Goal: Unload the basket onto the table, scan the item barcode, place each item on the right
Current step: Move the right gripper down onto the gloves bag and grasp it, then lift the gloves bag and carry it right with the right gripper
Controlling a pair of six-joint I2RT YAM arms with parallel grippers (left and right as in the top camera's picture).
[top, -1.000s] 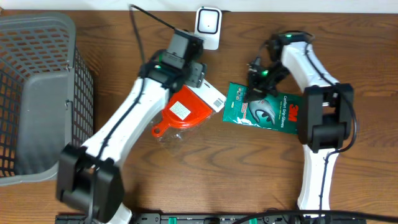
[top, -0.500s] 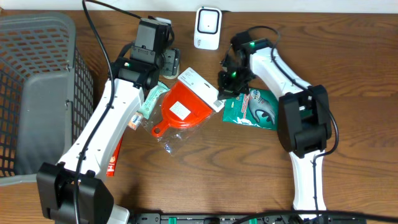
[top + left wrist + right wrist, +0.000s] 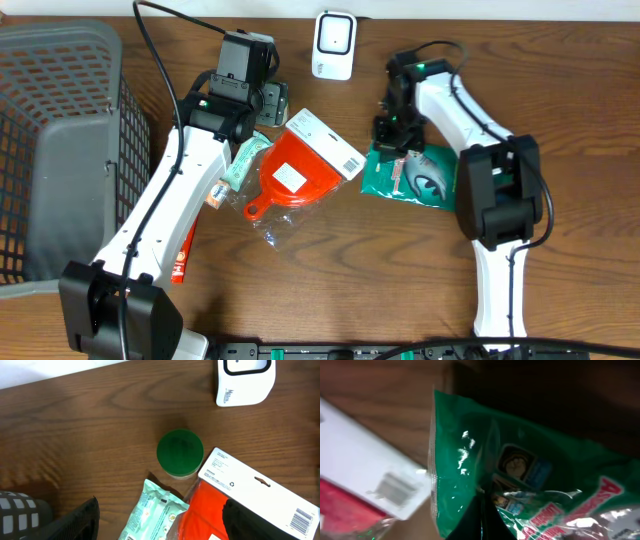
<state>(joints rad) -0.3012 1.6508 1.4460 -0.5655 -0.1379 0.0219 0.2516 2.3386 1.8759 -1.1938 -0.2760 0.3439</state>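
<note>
A green glove packet point(image 3: 422, 178) lies right of centre, and my right gripper point(image 3: 396, 146) is shut on its upper left edge. In the right wrist view the closed fingertips point(image 3: 482, 519) pinch the shiny green film point(image 3: 520, 470). The white barcode scanner point(image 3: 334, 45) stands at the table's back edge, apart from the packet. My left gripper point(image 3: 262, 100) hangs open over a mint-green packet point(image 3: 155, 512) with nothing between its fingers point(image 3: 82, 520). No barcode shows on the green packet.
An orange scoop on a white barcode card point(image 3: 305, 160) lies in the middle, touching the green packet's left edge. A green-lidded jar point(image 3: 180, 452) sits under the left gripper. A grey basket point(image 3: 60, 150) fills the left side. A red tube point(image 3: 185, 250) lies beside the left arm.
My left arm swung left, off the orange scoop pack, then stayed still. My right gripper moved left over the green packet toward the scoop card, then eased slightly back right.
</note>
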